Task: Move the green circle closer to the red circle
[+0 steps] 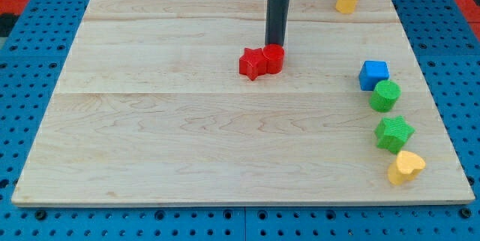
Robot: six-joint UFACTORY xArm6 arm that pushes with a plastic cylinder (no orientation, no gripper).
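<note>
Just behind red circle (274, 58), my tip (275, 44)

A pale wood grain in lengthwise bands is shown by the bench (187, 143), framed by blue perforated board (30, 1). Just below my dark tip (274, 44), red is worn by the circle (274, 58) and star (253, 63). Farther off, green circle (385, 95), green star (394, 133), blue cube (373, 74) and yellow heart (406, 167) are seen.

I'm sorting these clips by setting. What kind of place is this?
Probably a robotics lab bench: a wooden board on a blue perforated base, small coloured blocks, and my tip at the red circle.
</note>
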